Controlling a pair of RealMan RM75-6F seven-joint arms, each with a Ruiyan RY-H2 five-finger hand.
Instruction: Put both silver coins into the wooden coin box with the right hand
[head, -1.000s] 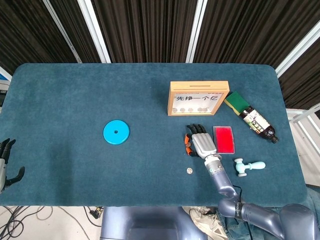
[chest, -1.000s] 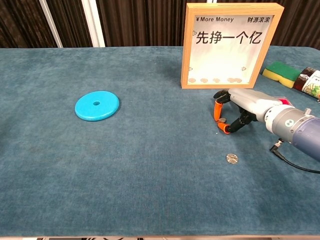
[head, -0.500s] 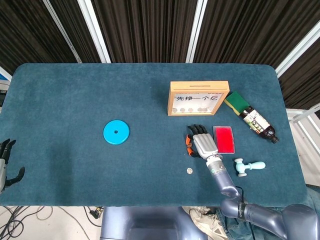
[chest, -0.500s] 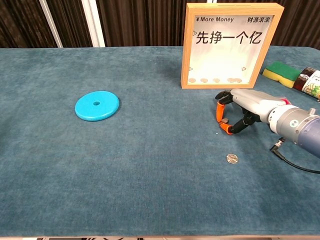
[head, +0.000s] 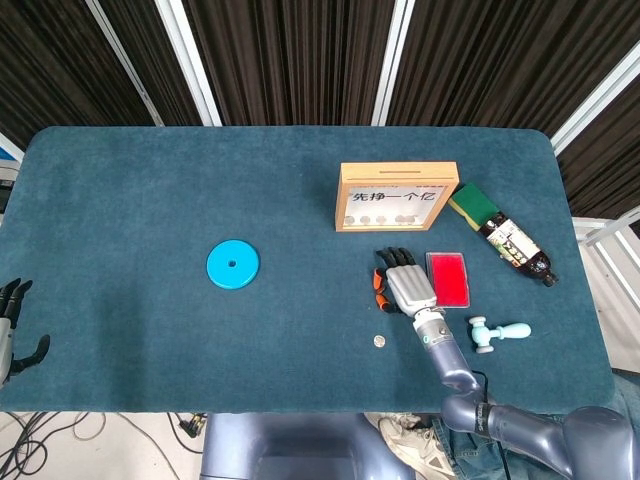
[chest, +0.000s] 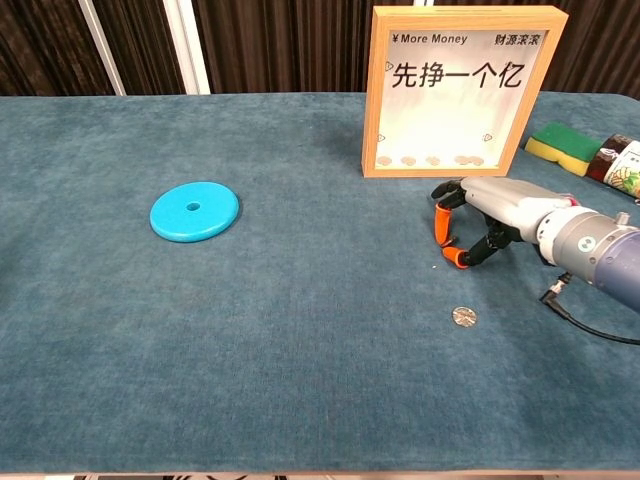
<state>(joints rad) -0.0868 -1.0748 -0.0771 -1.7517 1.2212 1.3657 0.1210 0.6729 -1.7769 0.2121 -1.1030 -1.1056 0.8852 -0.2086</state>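
Observation:
The wooden coin box (head: 397, 196) (chest: 458, 90) stands upright at the back right of the table. In front of it my right hand (head: 402, 285) (chest: 487, 215) hovers just over the cloth. Its orange-tipped thumb and finger (chest: 455, 257) pinch one silver coin, which is mostly hidden between them. The second silver coin (head: 378, 341) (chest: 462, 316) lies flat on the cloth nearer the front edge, a little below the hand. My left hand (head: 10, 325) hangs off the table's front left corner with its fingers apart, holding nothing.
A blue disc (head: 232, 265) (chest: 194, 210) lies at centre left. Right of my right hand lie a red card (head: 448, 277), a teal hammer-like toy (head: 495, 333), a dark bottle (head: 515, 243) and a yellow-green sponge (head: 472, 204) (chest: 562, 143).
My right hand has drawn slightly to the right, its orange fingertips closing in around the coin. The loose coin and the left hand have not moved.

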